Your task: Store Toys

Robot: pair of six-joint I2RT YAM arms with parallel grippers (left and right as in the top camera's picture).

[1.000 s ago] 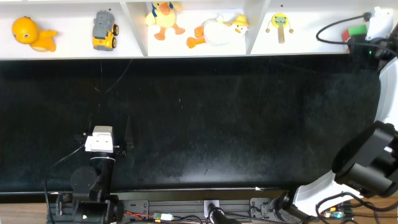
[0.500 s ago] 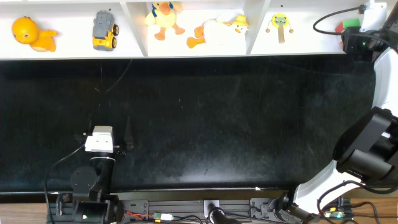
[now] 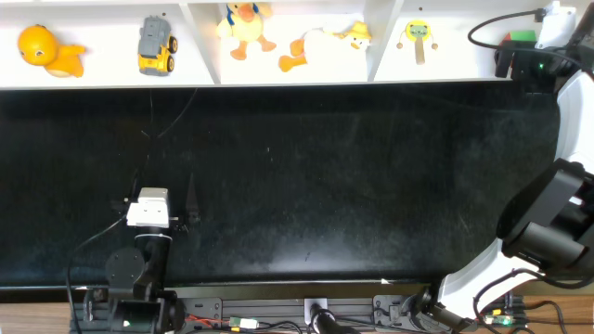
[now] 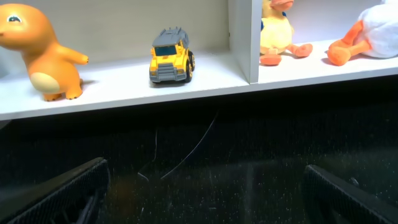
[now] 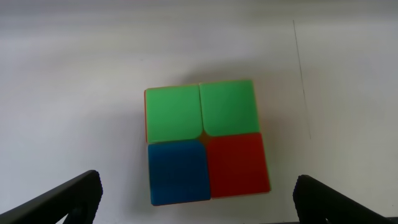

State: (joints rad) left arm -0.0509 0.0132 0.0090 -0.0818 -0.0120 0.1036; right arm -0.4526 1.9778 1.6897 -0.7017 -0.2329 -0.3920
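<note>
A small cube [image 5: 205, 144] with green, blue and red faces lies on the white shelf [image 5: 74, 68], in its far-right compartment [image 3: 483, 56]. My right gripper [image 5: 196, 182] hangs open above it, one finger on each side and neither touching. From above, the cube [image 3: 522, 38] peeks out beside the right gripper [image 3: 522, 54]. My left gripper [image 4: 205, 167] [image 3: 188, 199] is open and holds nothing. It is held well above the black mat [image 3: 325, 176] near the left arm's base and faces the shelf.
The shelf's other compartments hold an orange figure [image 3: 48, 50], a yellow truck [image 3: 155, 44], a yellow duck plush [image 3: 245, 26], a white duck plush [image 3: 327, 46] and a small green-and-yellow toy [image 3: 418, 37]. White dividers [image 4: 244, 37] separate the compartments.
The right wrist has shifted slightly left and farther back over the shelf's right compartment. The left arm has not moved.
</note>
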